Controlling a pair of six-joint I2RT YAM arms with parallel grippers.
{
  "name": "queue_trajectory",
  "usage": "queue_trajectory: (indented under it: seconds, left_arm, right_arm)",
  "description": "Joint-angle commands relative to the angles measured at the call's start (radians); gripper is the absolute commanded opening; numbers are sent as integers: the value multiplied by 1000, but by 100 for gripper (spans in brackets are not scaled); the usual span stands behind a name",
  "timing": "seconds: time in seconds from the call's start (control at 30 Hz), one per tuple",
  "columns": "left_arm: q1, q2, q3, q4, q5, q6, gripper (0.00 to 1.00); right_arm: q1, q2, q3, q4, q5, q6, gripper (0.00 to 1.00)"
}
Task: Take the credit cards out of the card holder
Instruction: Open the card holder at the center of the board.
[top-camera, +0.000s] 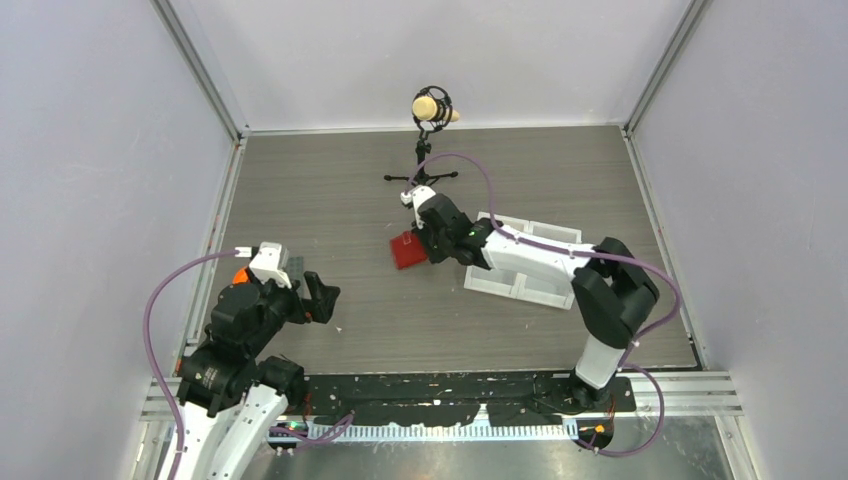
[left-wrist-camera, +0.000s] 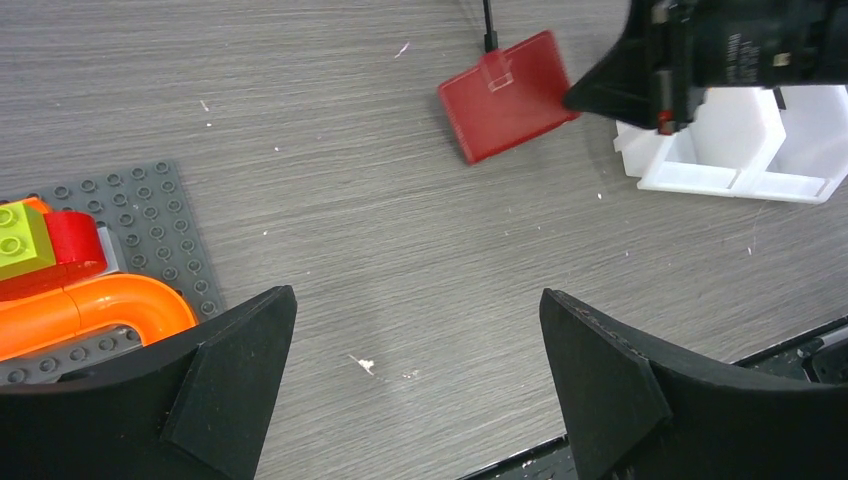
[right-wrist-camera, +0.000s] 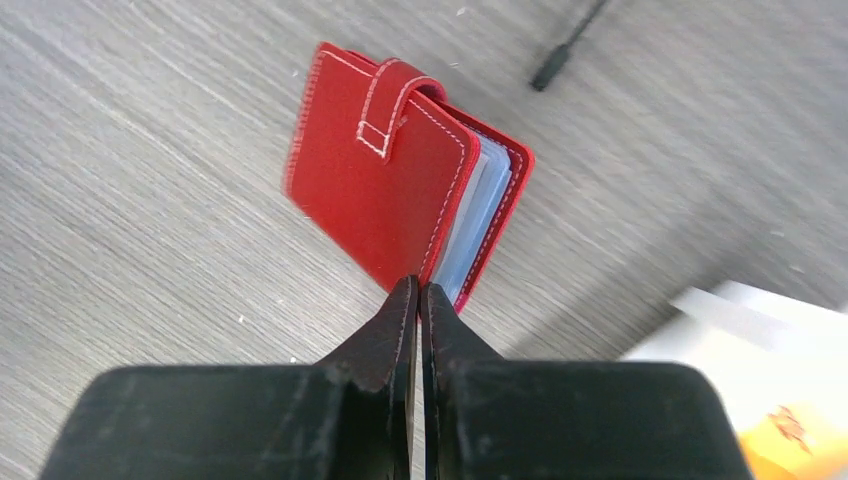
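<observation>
Right claw (right-wrist-camera: 418, 290), tips pressed together at the page edge of the shut red card holder (right-wrist-camera: 380, 190) it holds up off the bench (right-wrist-camera: 150, 250) — left claw (left-wrist-camera: 417, 295) gaping, well apart — should keep hold and lift slowly, lest the holder slide.

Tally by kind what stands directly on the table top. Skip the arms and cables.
Tray: 1
Microphone stand: 1
Brick plate with bricks on it: 1
Total: 3
</observation>
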Motion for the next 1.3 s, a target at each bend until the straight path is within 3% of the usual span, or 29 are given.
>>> queue_trajectory:
  seconds: [0.0, 0.23, 0.47, 0.67, 0.87, 1.1, 1.27]
  left_arm:
    - [3, -2, 0, 25, -20, -11, 96]
    - [3, -24, 13, -1, -101, -14, 97]
    - [4, -84, 27, -25, -220, -29, 98]
    - [4, -122, 27, -30, -265, -50, 99]
    - [4, -92, 42, -49, -267, -52, 100]
    - [4, -90, 35, -39, -275, -48, 100]
    - [4, -110, 35, -32, -258, -48, 100]
  right_arm:
    - [33, -123, 1, -89, 236, -68, 5]
    - [135, -96, 105, -368, 622, -153, 5]
    - [277, 14, 167, -471, 733, -196, 5]
    - [409, 80, 205, -491, 647, -162, 8]
    - [514, 21, 174, -466, 438, -130, 22]
    - [504, -131, 47, -361, 240, -65, 29]
    - [411, -200, -45, -216, 143, 67, 34]
